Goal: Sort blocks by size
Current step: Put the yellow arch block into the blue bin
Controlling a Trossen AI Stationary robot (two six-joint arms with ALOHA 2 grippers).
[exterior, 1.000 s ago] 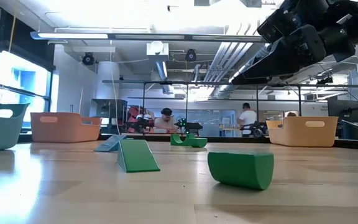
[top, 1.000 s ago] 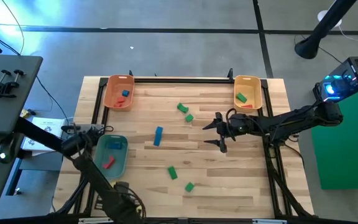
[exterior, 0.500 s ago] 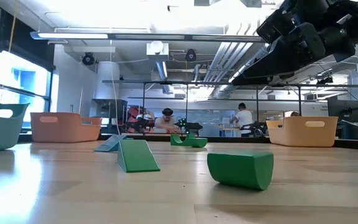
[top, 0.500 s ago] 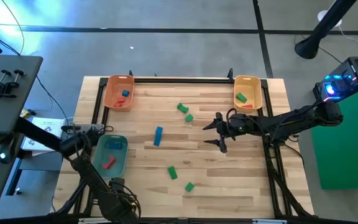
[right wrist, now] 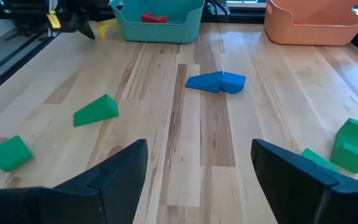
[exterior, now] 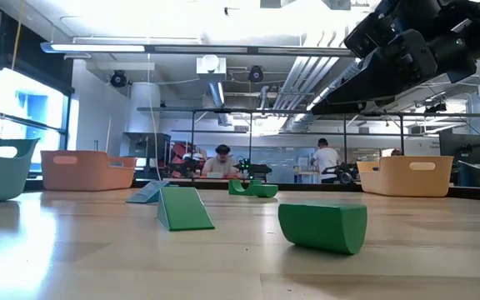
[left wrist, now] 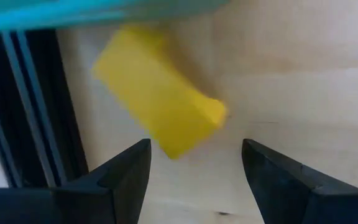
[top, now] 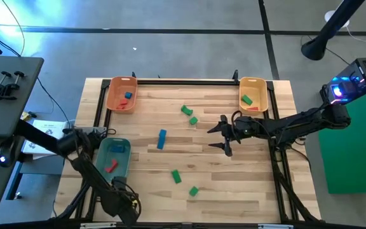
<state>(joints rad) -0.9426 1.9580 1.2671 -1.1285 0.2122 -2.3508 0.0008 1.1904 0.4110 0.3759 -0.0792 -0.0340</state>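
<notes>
Two dark, matte arms of jointed segments. Right arm (top: 291,126): black links with cabling along them, ending in a forked two-finger gripper (top: 223,136). Left gripper's fingers (left wrist: 117,183): black, wedge-shaped, smooth-faced.

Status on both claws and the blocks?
Left claw open over yellow block beside teal tray. Right claw open mid-table, empty. Green blocks and blue block loose. Nothing in the way.

Grey concrete floor (top: 170,51) surrounds the table; ceiling ducts (exterior: 307,83) hang overhead.
</notes>
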